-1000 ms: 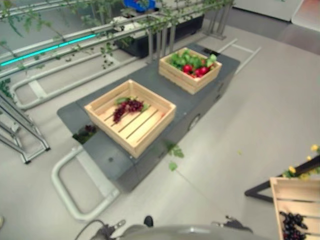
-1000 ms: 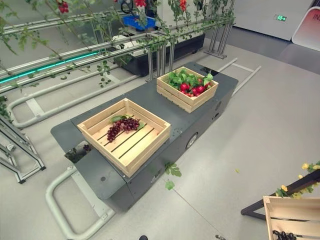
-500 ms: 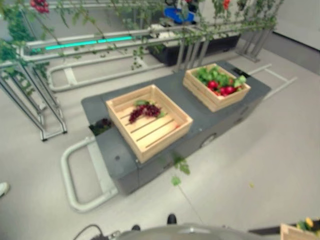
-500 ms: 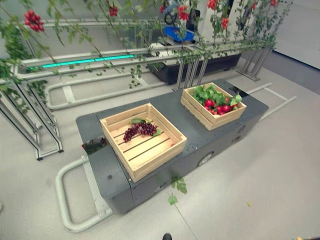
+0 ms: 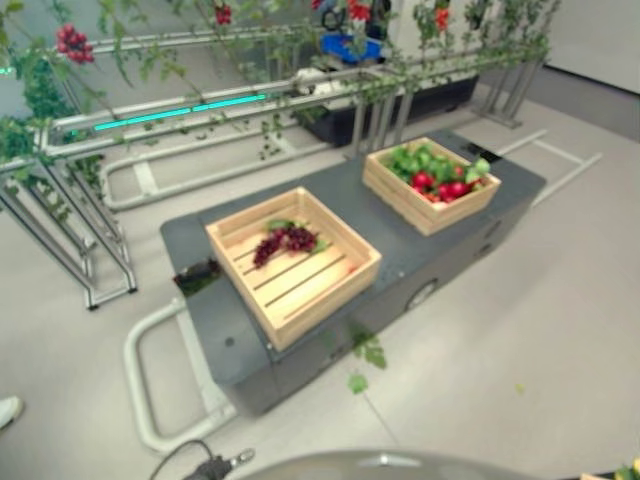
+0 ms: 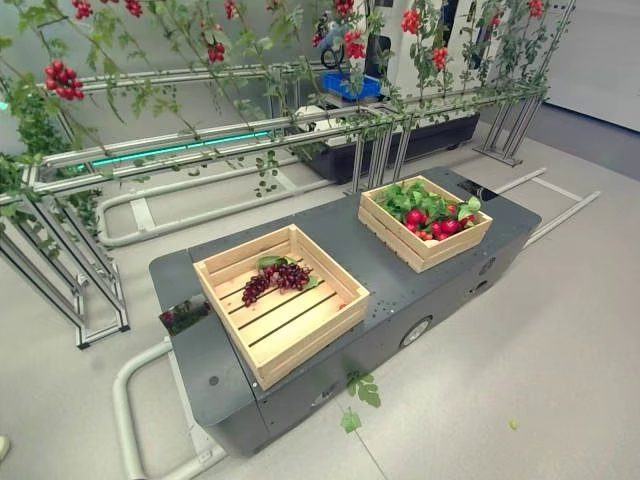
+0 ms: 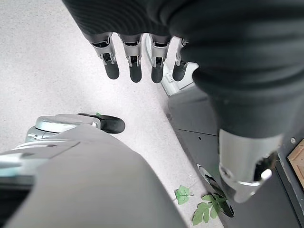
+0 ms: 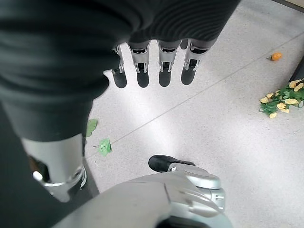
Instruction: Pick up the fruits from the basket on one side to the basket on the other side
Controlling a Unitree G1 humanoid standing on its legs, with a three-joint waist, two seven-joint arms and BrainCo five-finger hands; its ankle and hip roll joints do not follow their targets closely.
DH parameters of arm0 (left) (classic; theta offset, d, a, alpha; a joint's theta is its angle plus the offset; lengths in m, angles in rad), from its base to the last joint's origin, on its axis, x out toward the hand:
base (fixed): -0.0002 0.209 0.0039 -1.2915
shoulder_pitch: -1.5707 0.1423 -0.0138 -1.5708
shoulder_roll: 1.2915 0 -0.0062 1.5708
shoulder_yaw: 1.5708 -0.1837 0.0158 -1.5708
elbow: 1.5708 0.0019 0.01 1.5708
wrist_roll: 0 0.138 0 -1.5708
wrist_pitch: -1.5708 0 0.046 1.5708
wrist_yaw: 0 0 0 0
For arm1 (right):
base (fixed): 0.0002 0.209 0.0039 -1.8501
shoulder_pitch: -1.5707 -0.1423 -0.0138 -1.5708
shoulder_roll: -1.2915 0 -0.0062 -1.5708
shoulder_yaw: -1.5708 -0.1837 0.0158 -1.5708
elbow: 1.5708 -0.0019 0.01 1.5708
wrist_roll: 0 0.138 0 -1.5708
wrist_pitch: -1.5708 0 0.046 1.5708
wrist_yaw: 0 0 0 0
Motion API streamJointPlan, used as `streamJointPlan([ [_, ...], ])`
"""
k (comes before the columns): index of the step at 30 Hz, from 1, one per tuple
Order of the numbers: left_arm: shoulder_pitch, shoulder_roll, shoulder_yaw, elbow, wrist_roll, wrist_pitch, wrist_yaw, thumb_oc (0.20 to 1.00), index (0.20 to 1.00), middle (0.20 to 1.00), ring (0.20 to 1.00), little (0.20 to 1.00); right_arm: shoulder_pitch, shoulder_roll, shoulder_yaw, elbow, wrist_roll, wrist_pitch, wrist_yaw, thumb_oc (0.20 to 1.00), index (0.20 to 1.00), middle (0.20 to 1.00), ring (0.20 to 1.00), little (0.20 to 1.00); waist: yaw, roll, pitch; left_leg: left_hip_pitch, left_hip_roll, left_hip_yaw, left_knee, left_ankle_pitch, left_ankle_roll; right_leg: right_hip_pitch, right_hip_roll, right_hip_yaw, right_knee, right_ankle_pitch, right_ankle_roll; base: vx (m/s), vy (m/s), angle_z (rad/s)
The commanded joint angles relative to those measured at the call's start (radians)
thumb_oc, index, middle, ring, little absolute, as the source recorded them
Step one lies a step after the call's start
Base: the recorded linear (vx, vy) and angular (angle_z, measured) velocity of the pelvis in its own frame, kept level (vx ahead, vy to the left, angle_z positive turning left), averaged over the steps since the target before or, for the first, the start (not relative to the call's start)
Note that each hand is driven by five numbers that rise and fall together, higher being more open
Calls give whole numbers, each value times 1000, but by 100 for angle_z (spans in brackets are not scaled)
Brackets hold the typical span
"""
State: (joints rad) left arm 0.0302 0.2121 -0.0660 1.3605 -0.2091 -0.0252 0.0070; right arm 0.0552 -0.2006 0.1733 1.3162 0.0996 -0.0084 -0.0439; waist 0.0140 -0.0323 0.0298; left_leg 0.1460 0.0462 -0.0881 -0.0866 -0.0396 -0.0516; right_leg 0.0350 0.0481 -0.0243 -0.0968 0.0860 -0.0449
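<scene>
Head eyes look down; wrist cameras face the floor [image 8: 228, 118].

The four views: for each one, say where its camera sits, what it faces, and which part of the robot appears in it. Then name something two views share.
Left eye view: head camera, looking down at the near crate holding grapes.
Right eye view: beside it, same scene; far crate of red fruit.
Left wrist view: on the left wrist, facing the floor; left hand, fingers straight.
Right wrist view: on the right wrist, facing the floor; right hand, fingers straight.
Shared: both eye views show the dark platform.
</scene>
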Motion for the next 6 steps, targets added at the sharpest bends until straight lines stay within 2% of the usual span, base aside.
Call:
streamJointPlan([
  [1,-40,-37,22,72,-18,5,-12,1000,1000,1000,1000,1000,-48,-5,16,31,-2,4,1,1000,1000,1000,1000,1000,-2,-21,-11,-25,-60,-43,15,-3,32,33,-24,5,17,-73,97,40,-15,1],
  [6,-37,-38,34,79,-34,10,-16,1000,1000,1000,1000,1000,-42,-6,17,31,-2,5,3,1000,1000,1000,1000,1000,-3,-21,-19,-17,-57,-44,14,-9,31,42,-23,1,16,-80,96,27,-16,2],
])
